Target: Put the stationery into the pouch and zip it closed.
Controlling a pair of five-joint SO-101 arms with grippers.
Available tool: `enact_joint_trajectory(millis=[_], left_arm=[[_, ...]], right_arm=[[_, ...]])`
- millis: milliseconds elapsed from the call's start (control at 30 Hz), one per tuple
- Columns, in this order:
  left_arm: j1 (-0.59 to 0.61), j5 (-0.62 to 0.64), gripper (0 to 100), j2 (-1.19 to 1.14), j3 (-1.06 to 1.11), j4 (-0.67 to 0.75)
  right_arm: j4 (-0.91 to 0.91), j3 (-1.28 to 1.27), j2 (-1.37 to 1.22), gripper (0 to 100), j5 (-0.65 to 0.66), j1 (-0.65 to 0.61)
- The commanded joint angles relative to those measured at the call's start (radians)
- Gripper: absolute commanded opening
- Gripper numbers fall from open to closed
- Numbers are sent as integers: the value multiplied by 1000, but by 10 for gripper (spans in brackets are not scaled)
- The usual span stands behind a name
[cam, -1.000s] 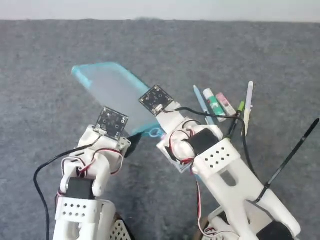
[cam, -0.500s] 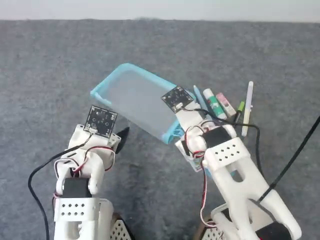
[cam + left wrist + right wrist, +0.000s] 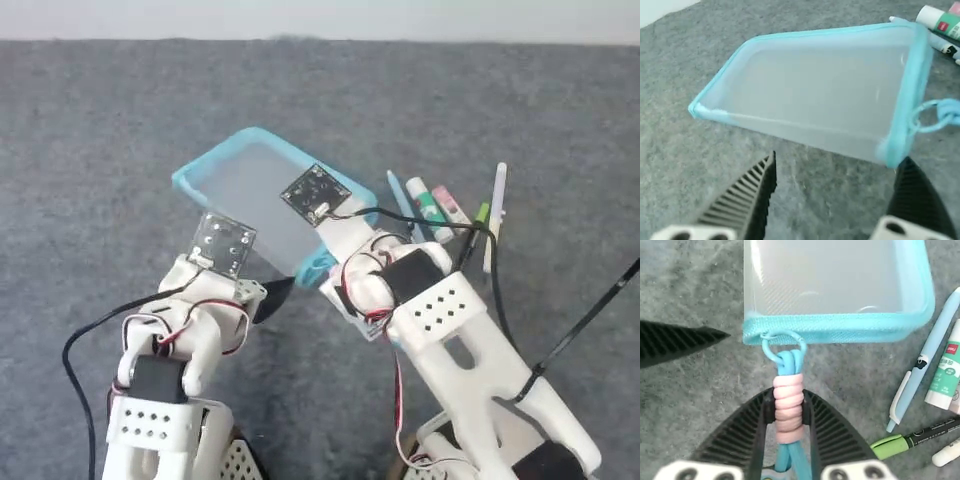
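The pouch (image 3: 255,195) in the middle of the table (image 3: 100,150) looks soft, light and floppy, so while your right gripper (image 3: 787,394) pinches its pull cord (image 3: 788,407), grab the firmer blue edge (image 3: 912,90) with your wide-open left gripper (image 3: 838,161)

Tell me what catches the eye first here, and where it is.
A see-through pouch with pale blue edging lies mid-way across the grey table. The right gripper is shut on its pink and blue pull cord, while the left gripper stands open just short of the pouch's near edge. Pens and a glue stick lie loose beside the pouch, on the right arm's side.
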State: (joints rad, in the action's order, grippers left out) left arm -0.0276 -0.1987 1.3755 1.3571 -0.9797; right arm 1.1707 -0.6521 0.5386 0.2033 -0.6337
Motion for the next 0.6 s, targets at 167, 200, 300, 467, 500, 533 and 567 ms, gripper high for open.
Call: enact_joint_trajectory(millis=[167, 200, 300, 467, 500, 533, 567], left_arm=[[-28, -11, 354, 215, 10, -51], [-48, -11, 354, 227, 12, -66], [-92, -12, 353, 244, 15, -87], [-92, -15, 353, 204, 50, -34], [-92, -15, 353, 192, 53, -20], [-92, -15, 353, 176, 53, -9], [-92, -15, 353, 161, 53, 2]], right_arm=[[10, 86, 15, 6, -31, -33], [12, 91, 15, 6, -31, -35], [13, 91, 24, 6, -31, -38], [76, 146, 25, 6, -31, -39], [101, 163, 25, 6, -29, -39], [114, 173, 25, 6, -29, -39], [124, 181, 25, 6, -28, -39]])
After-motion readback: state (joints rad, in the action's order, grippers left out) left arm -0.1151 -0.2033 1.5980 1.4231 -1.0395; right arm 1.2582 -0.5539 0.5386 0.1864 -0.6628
